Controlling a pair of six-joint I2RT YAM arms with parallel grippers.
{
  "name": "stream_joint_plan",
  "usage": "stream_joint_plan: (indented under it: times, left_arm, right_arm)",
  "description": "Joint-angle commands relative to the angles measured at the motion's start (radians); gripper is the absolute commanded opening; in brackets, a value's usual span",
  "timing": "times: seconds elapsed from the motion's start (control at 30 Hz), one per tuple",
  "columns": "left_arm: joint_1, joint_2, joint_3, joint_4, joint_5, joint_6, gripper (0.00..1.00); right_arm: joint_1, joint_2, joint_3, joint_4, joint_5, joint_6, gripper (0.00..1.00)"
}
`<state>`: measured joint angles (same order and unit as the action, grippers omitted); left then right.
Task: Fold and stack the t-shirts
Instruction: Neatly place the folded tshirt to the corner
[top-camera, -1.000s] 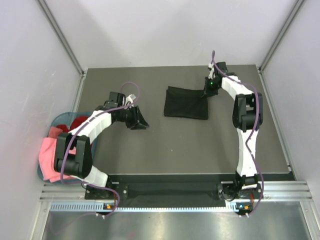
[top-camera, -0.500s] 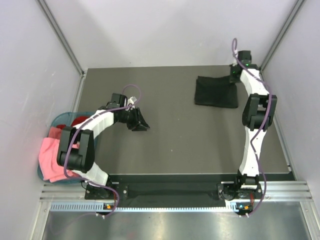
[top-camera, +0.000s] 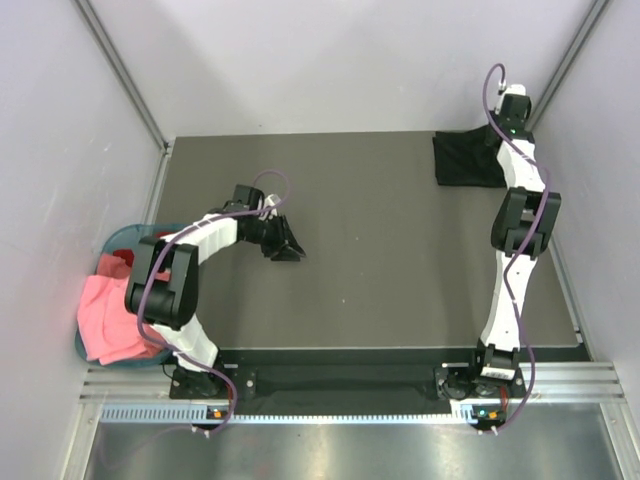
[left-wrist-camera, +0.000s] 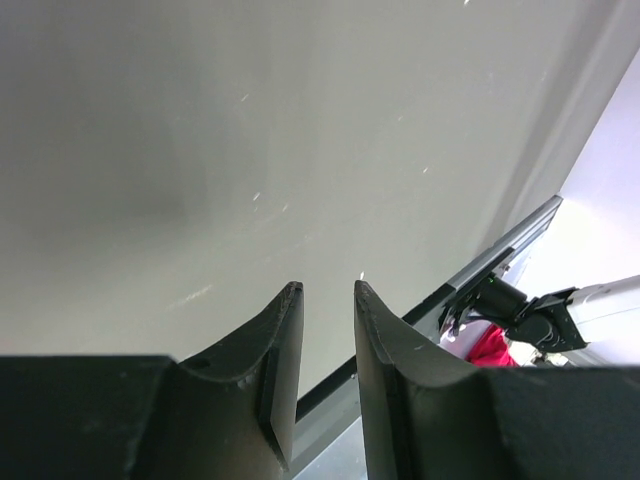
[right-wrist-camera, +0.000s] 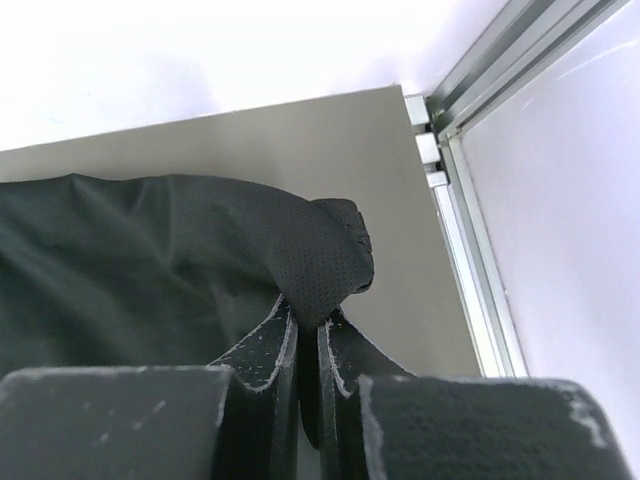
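right fingers: pinching black t-shirt edge, likely to park it at the table corner | left fingers: slightly apart, empty

Top view: the right arm covers the right edge of the black shirt. The pink shirt and left arm hide most of the basket.
Right wrist view: the black shirt runs off the left edge, its pinched fold buried inside the right gripper.
Left wrist view: the red shirt is a scrap behind an arm link, too small to read.
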<state>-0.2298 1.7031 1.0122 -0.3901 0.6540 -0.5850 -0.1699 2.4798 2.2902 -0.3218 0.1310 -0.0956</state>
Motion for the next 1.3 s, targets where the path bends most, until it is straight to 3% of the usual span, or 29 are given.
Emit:
stream_joint_plan:
  times: [0.0,0.77,0.9,1.0,1.1,1.27]
  left_arm:
    - [-0.02,0.021,0.069,0.017,-0.008,-0.018,0.32]
    - [-0.075,0.11,0.224,-0.05,-0.048,-0.059,0.31]
    - [-0.08,0.118,0.25,-0.064,-0.054,-0.058,0.31]
    - [-0.086,0.118,0.272,-0.081,-0.06,-0.055,0.31]
    - [-0.089,0.116,0.295,-0.108,-0.066,-0.044,0.31]
    - [-0.091,0.104,0.338,-0.153,-0.071,-0.023,0.31]
  right_arm:
    - [-0.025,0.011,0.003,0.141,0.006,0.023,0.0]
    - [-0.072,0.122,0.101,0.265,0.036,0.088,0.0]
    - [-0.08,0.131,0.109,0.288,0.029,0.122,0.27]
    - [-0.086,0.134,0.143,0.282,0.036,0.122,0.39]
    - [-0.091,0.102,0.143,0.277,0.09,0.102,0.46]
    - [-0.092,0.0,0.121,0.215,0.139,0.117,0.5]
